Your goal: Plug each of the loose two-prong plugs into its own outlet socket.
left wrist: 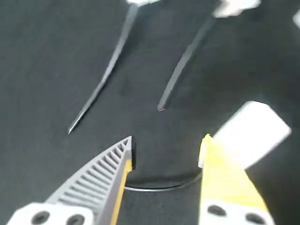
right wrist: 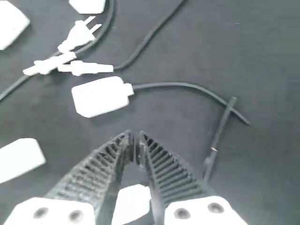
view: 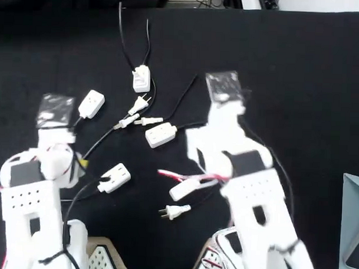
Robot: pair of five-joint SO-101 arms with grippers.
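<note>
While two white arms stand at the near edge of the black desk (view: 311,68), the left arm (view: 30,200) and the right arm (view: 254,190), five white sockets and four white plugs lie around the desk's middle. The sockets are a far one (view: 141,80), a left one (view: 91,103), a middle one (view: 160,134), a near-left one (view: 115,177) and a long one (view: 186,188). Three plugs (view: 139,103) cluster between the far and middle sockets. The fourth plug (view: 174,212) lies alone toward the near edge, between the arms.

The left gripper (left wrist: 166,152) gapes wide and holds nothing. A thin cord (left wrist: 159,188) crosses low between its fingers, and the near-left socket (left wrist: 253,131) lies just beside its yellow finger (left wrist: 220,178).

The right gripper (right wrist: 136,147) hangs above the desk with its fingers drawn together on nothing. The middle socket (right wrist: 101,96) lies just beyond its tips, the plug cluster (right wrist: 77,35) is farther off, and the long socket (right wrist: 131,201) is under the finger bases.
</note>
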